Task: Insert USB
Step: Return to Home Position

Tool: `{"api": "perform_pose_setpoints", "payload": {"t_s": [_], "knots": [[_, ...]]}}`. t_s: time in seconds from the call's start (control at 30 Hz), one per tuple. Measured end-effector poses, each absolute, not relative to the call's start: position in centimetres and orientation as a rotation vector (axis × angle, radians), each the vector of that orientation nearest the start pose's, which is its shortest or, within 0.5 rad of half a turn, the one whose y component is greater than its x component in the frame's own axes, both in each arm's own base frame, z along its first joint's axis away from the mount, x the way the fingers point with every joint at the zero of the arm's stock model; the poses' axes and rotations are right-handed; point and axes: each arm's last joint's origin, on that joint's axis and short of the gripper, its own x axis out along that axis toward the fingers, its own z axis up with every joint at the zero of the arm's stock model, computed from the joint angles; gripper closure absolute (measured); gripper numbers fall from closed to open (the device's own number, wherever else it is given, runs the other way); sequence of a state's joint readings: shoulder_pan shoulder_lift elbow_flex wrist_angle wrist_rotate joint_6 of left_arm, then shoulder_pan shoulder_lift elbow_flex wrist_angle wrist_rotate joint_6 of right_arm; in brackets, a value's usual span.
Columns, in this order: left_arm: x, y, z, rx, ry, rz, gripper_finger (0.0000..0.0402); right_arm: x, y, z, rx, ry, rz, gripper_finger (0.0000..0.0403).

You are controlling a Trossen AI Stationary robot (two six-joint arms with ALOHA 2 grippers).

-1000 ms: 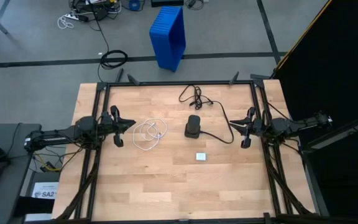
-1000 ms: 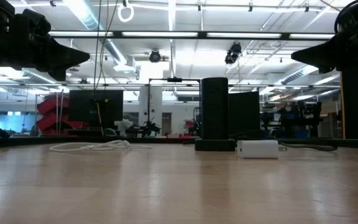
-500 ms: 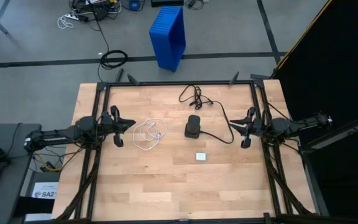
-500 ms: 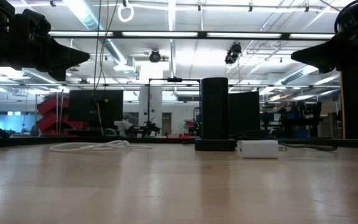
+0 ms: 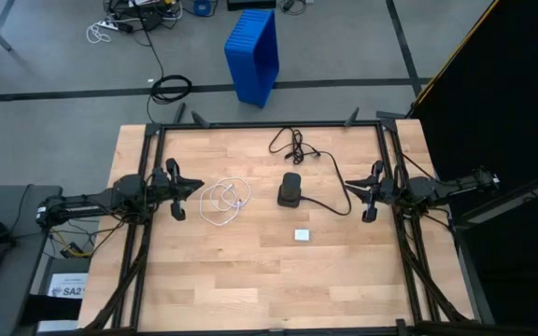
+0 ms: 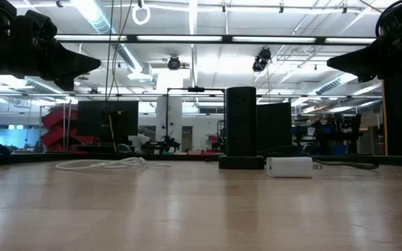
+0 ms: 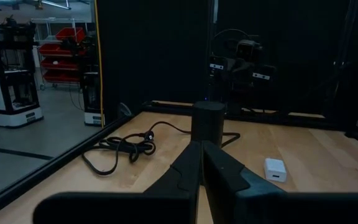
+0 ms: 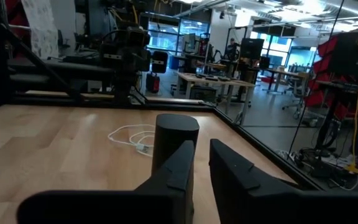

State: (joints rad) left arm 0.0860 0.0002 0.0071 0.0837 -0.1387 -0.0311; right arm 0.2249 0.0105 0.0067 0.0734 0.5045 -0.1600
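Lying apart, 1 USB (image 5: 224, 202), 1 black box (image 5: 290, 189) and 1 adapter (image 5: 302, 235) are seen; plug ends can be made out. L gripper (image 5: 199, 187) fingers closed, R gripper (image 5: 347, 186) fingers barely parted.

The robot has two arms, both dark, nearly black, with a matte surface. In the high view the left arm (image 5: 92, 199) at the left edge and the right arm (image 5: 437, 187) at the right edge are made of slim straight links with thicker round joints between them. The left gripper (image 5: 198, 188) and the right gripper (image 5: 349, 189) each have a short crossbar, from which two fingers narrow to a point. In the wrist views the fingers (image 7: 182, 177) are angular black wedges with flat faces, above a wide black bar along the bottom of the frame. In the upper middle of the left wrist view, the right arm's wrist carries small pale grey patches.
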Motion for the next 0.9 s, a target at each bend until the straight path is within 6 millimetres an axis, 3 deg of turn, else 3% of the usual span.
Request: {"api": "perform_pose_setpoints", "payload": {"t_s": [0.9], "knots": [[9.59, 1.23, 17.40, -0.034, -0.094, 0.223, 0.0401, 9.49, 0.73, 17.18, -0.134, -0.042, -0.284, 0.0361]]}}
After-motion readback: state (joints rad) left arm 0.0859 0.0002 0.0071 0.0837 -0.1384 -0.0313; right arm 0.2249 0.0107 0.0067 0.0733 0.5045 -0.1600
